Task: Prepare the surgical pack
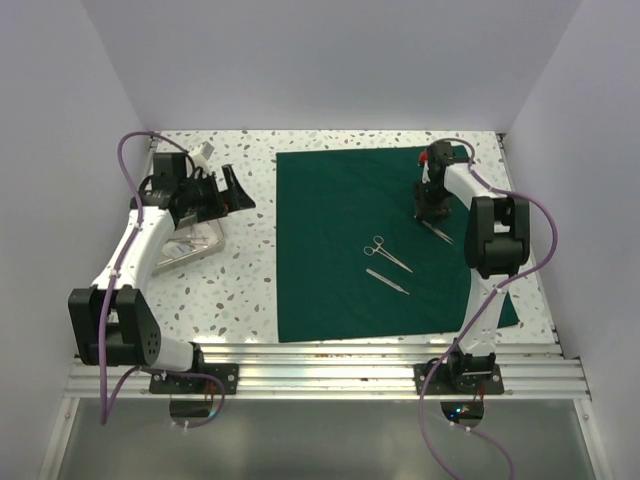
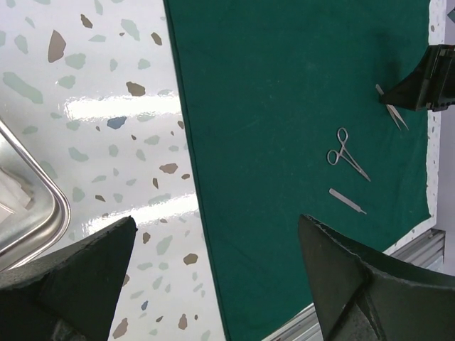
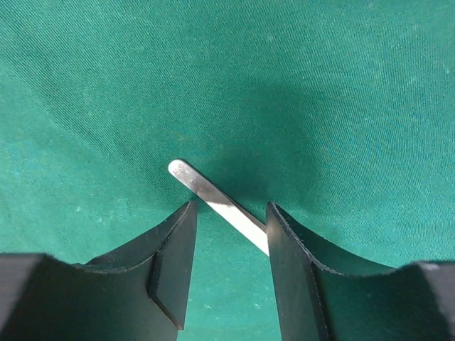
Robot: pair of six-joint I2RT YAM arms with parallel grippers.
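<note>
1. The drape [image 1: 340, 200] lies spread flat on the table [image 1: 240, 290]. Its edges run almost parallel with the table edges, and in the top view the long side seems to go from left to right, though the shape is close to a square.
2. It is dark green matte cloth, smooth, with no fold that I can see. The right wrist view shows a fine weave.
3. The drape covers the middle and right part of the table. Its far edge is close to the back edge, and its near right corner goes behind the right arm.
4. On it lie ring-handled forceps [image 1: 385, 252], a flat steel handle [image 1: 387, 281] just beside them, and tweezers [image 1: 438, 232] further right.
5. The right claw [image 3: 231, 207] points down over the right part of the drape. Its jaws are partly open, one on each side of the tweezers; the steel passes under the right finger, and I cannot tell if it touches.
6. The left claw [image 2: 217, 220] is fully open and holds nothing. It hangs over bare table to the left of the drape, between the drape edge and the tray [image 2: 35, 213]
</note>
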